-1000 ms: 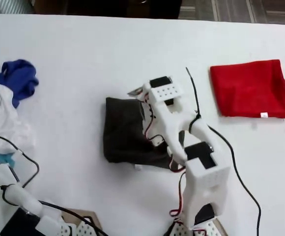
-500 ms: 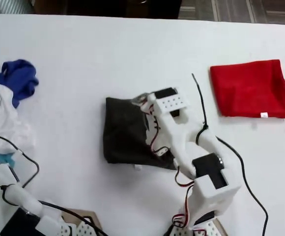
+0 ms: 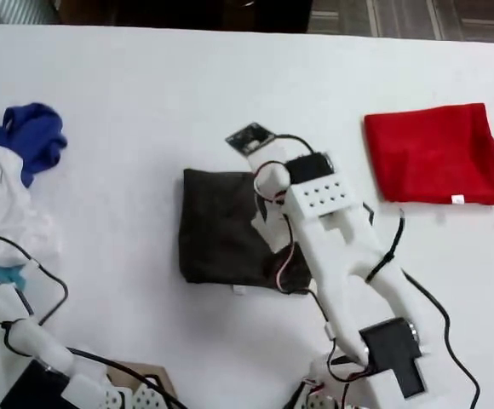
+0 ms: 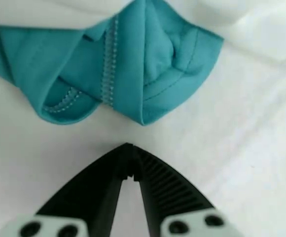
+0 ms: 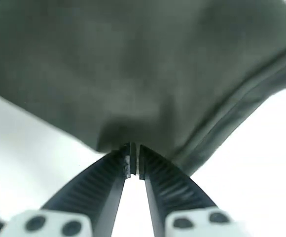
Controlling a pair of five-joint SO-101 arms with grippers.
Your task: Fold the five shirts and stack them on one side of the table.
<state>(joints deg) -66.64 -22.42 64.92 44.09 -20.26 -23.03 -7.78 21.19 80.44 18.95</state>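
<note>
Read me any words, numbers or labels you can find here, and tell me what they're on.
No text here can be read.
White tag on the red shirt: too small to read.
Pale tab at the dark shirt edge: too small to read.

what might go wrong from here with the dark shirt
If the right gripper pinches just the edge of the folded dark shirt, the fabric may slip free or the fold may open when pulled. If it is carried to the red shirt, the loose layers could land crooked.
</note>
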